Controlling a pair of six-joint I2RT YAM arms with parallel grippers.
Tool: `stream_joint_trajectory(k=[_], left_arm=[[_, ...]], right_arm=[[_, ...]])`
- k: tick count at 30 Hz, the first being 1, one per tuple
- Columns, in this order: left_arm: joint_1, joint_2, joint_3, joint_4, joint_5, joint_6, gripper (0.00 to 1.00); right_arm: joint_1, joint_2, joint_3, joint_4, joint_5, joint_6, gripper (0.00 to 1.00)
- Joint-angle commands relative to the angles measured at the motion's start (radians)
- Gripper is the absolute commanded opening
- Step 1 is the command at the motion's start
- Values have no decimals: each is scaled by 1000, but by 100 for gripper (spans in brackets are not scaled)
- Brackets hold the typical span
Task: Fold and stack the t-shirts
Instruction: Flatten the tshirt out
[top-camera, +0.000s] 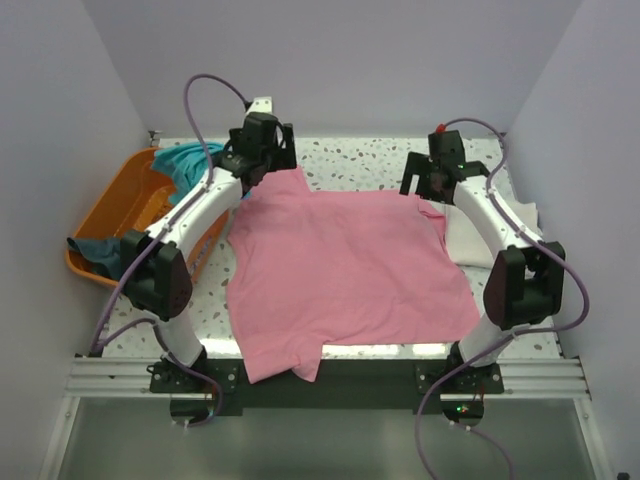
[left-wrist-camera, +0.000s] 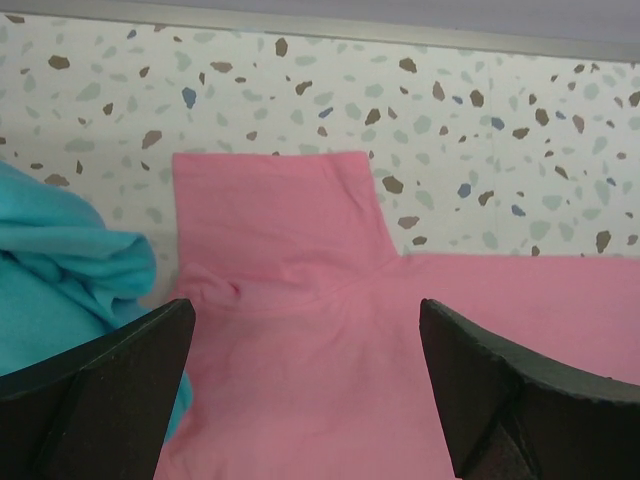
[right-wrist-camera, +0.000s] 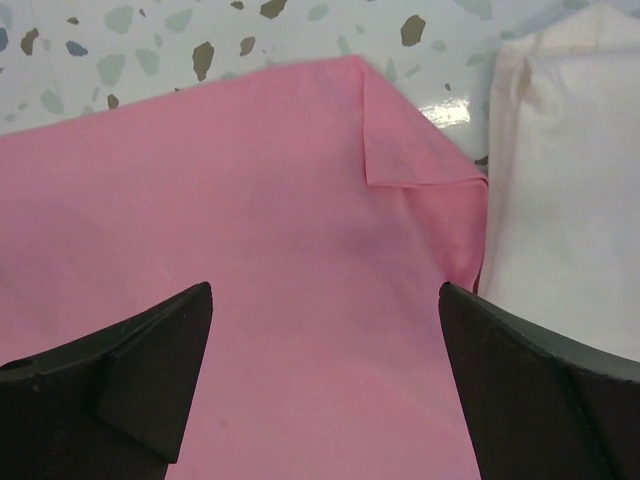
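Across the speckled worktop (top-camera: 370, 160), the largest item is the pink t-shirt (top-camera: 340, 270). It is spread flat between my two arms, one sleeve pointing toward the far edge and its near-left corner lying past the worktop's near edge.

At far left stands the orange plastic basket (top-camera: 120, 205), beside my left arm. The teal t-shirt (top-camera: 185, 160) is bunched at its far end and spills over the rim; in the left wrist view it lies just beside the pink sleeve. The dark slate-blue t-shirt (top-camera: 95, 250) hangs over the basket's near rim.

At right, the cream-white t-shirt (top-camera: 465, 240) lies flat, partly hidden under my right arm. Its edge is just beside the pink shirt's other sleeve, whose corner is turned over on itself.

My left claw (left-wrist-camera: 305, 310) is over the pink shirt at the base of the far sleeve, fingers apart, gripping nothing. My right claw (right-wrist-camera: 325, 295) is over the pink cloth near the turned corner, fingers likewise apart. Neither claw touches the cloth.
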Motion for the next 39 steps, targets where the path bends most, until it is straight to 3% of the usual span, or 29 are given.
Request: stream_joint_trajectory(k=[1,8,14,18,30,39], left_arm=[[-13,-17,-119,18,37,-26,100],[-14,-53,-334,67,50,-54,100],[-6,30,-351,74,27,-80,100],[28,98,-327,74,25,-106,100],[98,325,-146,52,42,-76,100],[144,562,182,-35,83,-2,100]], right_arm=[[24,51,-9,16,21,5,99],[15,175,21,39,8,71,99],[-12,273,28,119,-80,135,99],[-18,350,89,96,-46,138,99],[-64,553,288,56,8,89,99],[-83,761,584,-24,26,75,99]])
